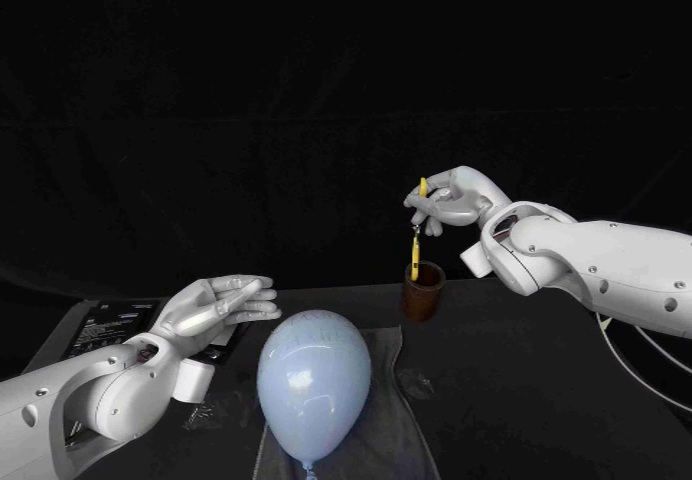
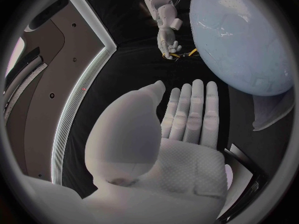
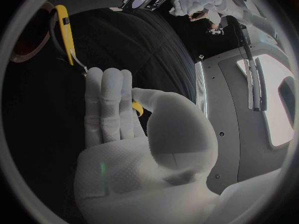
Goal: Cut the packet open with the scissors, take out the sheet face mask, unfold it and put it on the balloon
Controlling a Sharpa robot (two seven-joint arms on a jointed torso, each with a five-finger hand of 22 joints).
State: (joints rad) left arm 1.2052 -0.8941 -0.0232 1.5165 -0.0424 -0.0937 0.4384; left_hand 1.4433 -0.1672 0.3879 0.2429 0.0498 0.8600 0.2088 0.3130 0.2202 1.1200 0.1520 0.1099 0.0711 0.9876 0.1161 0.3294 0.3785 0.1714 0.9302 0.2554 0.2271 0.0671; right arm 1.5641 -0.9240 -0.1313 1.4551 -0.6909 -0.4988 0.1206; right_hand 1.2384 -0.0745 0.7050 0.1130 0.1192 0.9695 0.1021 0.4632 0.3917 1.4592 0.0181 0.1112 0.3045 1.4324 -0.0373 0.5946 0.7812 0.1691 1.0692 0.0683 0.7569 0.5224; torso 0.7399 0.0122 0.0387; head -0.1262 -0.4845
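Your right hand (image 1: 454, 205) pinches the scissors (image 1: 415, 262) between thumb and fingers, and the other fingers lie straight and close together. It is a small grip high on the tool, so the scissors hang loose below it. They are in the air at about 1 o'clock from the balloon (image 1: 310, 380), with the lower end at the mouth of the brown cup (image 1: 421, 298).

Watch for the scissors swinging or slipping out of that grip if you move the arm fast. If the lower end snags the cup rim, the cup may tip. A drop or a low pass towards 7 o'clock puts metal near the balloon, which could burst.

The long axis runs 12 to 6, nearly plumb. I cannot tell which end carries the blades.

Your left hand (image 1: 216, 305), at 10 o'clock from the balloon, is flat and holds nothing, fingers pressed together.
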